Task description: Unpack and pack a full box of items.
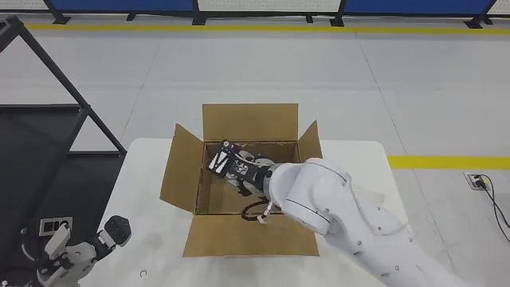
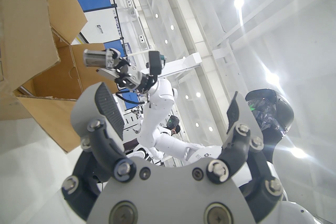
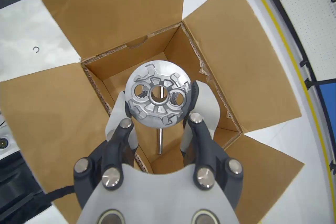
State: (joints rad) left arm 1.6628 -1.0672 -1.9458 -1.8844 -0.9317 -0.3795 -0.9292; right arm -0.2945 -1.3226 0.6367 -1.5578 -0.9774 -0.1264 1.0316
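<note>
An open cardboard box stands on the white table, its four flaps spread out. My right gripper hangs over the box's opening, shut on a round grey metal disc with holes and raised ribs. The same gripper with the disc is above the box's far part. A thin metal rod lies on the box floor below the disc. My left gripper is open with nothing between its fingers, high over the table's near left corner.
A small C-shaped ring lies on the table near the front edge, left of the box. A dark rack stands to the left of the table. Bare table lies to the right of the box.
</note>
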